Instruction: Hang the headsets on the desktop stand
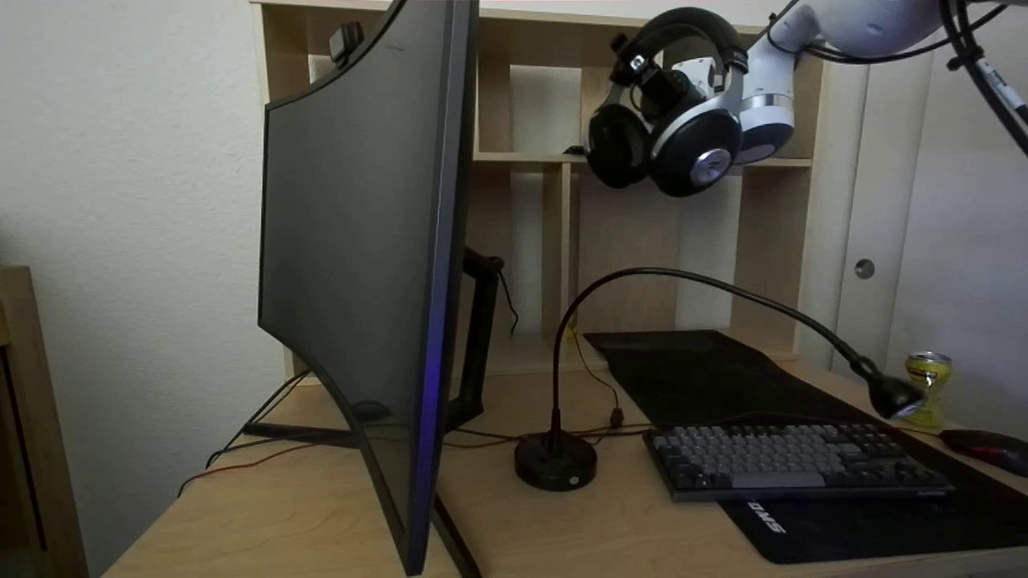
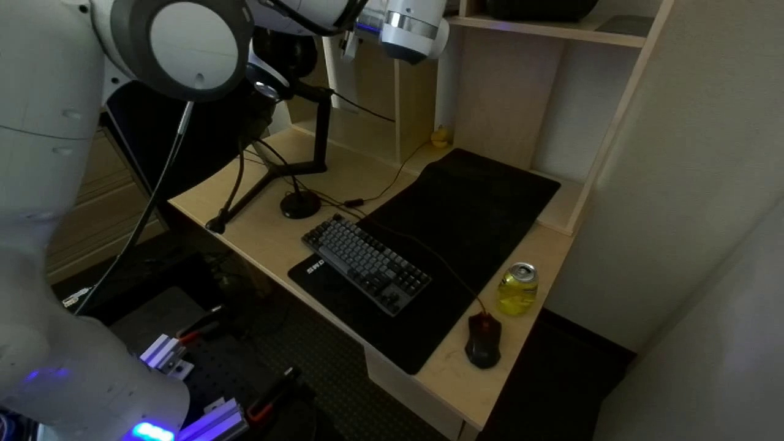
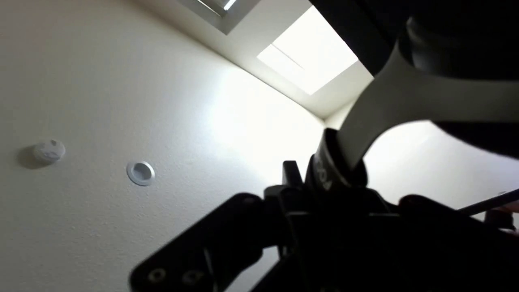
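Observation:
The dark headset [image 1: 697,154] hangs in the air high above the desk, its ear cups pointing down. In an exterior view it is partly hidden behind the arm, with a cup face showing [image 2: 267,89]. My gripper [image 1: 630,68] is shut on one side of its headband. In the wrist view the gripper [image 3: 328,198] is dark around the headband end, and the headset's grey yoke [image 3: 405,93] curves away to the right. A black gooseneck stand [image 1: 556,461] with a round base stands on the desk, below the headset; it also shows in an exterior view [image 2: 300,204].
A large curved monitor [image 1: 361,209] stands beside the gooseneck. A wooden shelf unit [image 1: 626,241] is behind. A keyboard [image 1: 771,457] lies on a black desk mat [image 2: 471,196]. A mouse [image 2: 484,340] and a yellow can [image 2: 518,289] are near the desk's edge. Cables cross the desk.

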### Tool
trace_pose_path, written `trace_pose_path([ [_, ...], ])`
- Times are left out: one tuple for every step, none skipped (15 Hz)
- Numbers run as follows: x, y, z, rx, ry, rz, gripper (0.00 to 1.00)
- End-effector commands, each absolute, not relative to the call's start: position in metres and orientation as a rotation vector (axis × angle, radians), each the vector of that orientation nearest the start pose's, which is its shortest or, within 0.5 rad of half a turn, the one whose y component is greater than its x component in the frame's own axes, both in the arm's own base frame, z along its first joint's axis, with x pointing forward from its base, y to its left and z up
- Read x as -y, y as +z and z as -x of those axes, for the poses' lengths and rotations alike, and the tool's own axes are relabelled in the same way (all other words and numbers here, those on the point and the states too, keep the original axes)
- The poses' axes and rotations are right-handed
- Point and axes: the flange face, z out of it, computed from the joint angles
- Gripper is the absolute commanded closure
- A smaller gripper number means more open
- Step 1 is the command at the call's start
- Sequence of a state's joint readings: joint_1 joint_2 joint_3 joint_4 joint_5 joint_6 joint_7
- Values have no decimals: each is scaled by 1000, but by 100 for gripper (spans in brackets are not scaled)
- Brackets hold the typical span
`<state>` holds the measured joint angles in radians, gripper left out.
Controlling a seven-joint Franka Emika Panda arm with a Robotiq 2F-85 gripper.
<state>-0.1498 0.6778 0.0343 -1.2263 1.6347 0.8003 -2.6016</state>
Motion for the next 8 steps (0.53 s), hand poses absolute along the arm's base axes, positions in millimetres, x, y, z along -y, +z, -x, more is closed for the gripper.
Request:
trace_pose_path([
  [-143, 537, -662, 1508, -1506, -90, 95],
  [-163, 539, -662, 1517, -1504, -94, 95],
  [-137, 525, -657, 1480, -1489, -43, 80],
  [-159, 532, -656, 1495, -1483, -64, 80],
  [-173, 536, -655, 1503, -1476, -81, 80],
  [-179, 536, -655, 1505, -1472, -88, 80],
  [-175, 531, -657, 1530, -1460, -54, 95],
  [-179, 524, -663, 1577, -1439, -25, 95],
])
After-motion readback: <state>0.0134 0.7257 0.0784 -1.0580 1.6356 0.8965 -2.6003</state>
